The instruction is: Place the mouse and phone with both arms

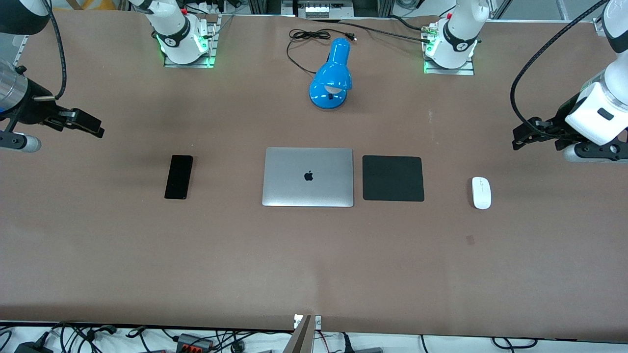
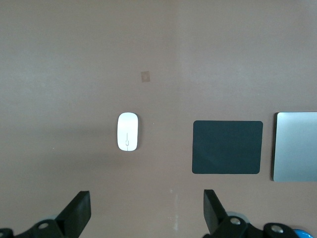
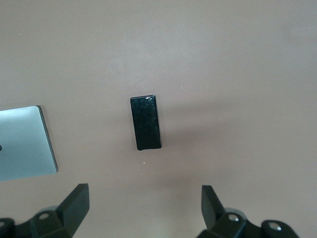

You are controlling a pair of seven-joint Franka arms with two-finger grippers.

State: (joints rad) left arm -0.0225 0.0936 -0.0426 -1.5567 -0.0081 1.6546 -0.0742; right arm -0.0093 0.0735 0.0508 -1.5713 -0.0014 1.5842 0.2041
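The white mouse (image 1: 481, 192) lies on the brown table toward the left arm's end, beside the mouse pad; it also shows in the left wrist view (image 2: 127, 132). The black phone (image 1: 178, 176) lies flat toward the right arm's end, beside the laptop, and shows in the right wrist view (image 3: 145, 122). My left gripper (image 1: 520, 139) hangs open and empty over bare table near the mouse; its own view shows the jaws wide apart (image 2: 147, 208). My right gripper (image 1: 95, 128) hangs open and empty over bare table near the phone, jaws wide apart (image 3: 145, 206).
A closed silver laptop (image 1: 308, 177) lies mid-table with a square black mouse pad (image 1: 393, 178) beside it, between phone and mouse. A blue desk lamp (image 1: 332, 76) with a black cord lies between the two arm bases.
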